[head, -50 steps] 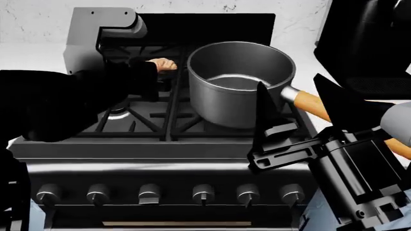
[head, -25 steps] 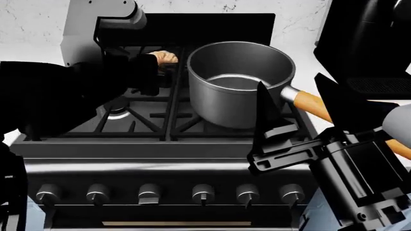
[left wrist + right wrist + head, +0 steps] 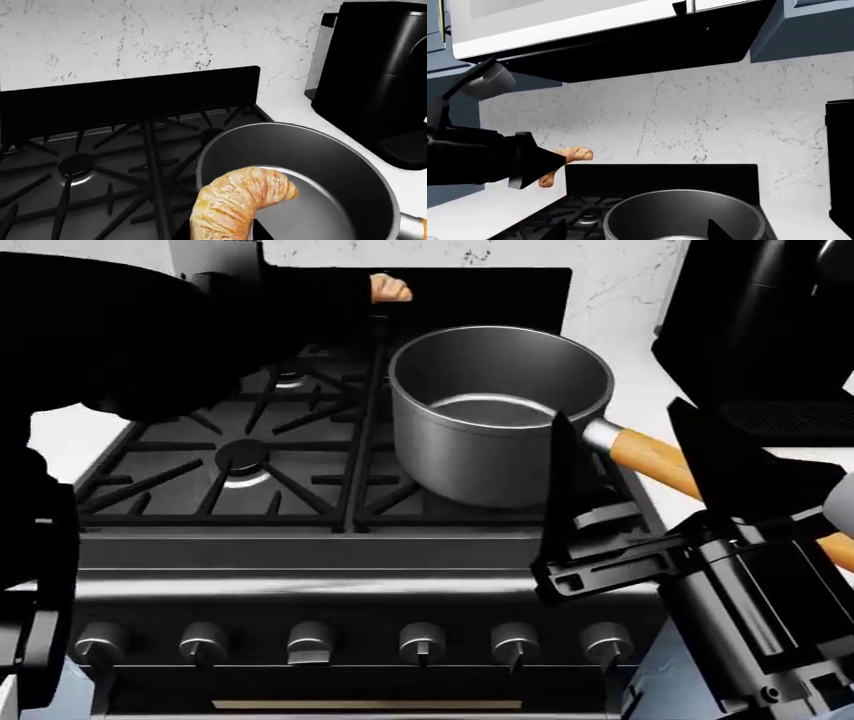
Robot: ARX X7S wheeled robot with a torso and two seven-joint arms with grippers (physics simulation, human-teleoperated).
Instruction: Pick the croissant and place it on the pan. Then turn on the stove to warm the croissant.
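The croissant [image 3: 388, 287] hangs in the air above the back of the stove [image 3: 240, 455], just left of the pan's far rim, and my left gripper [image 3: 371, 292] is shut on it. From the left wrist view the croissant [image 3: 237, 205] curves over the near rim of the pan [image 3: 300, 200], between the dark fingers of my left gripper [image 3: 223, 235]. The grey pan [image 3: 501, 410] stands empty on the right burner, its wooden handle [image 3: 654, 465] pointing front right. My right gripper [image 3: 614, 420] is open over that handle, holding nothing. The right wrist view shows the croissant [image 3: 570, 157] raised above the pan [image 3: 680, 210].
Six knobs [image 3: 310, 643] line the stove front. A black coffee machine [image 3: 761, 320] stands on the counter to the right of the pan. A hood and cabinets [image 3: 594, 30] hang above the stove. The left burners carry bare grates.
My left arm has lifted the croissant higher and carried it toward the back of the stove, a little to the right. The right gripper has barely shifted.
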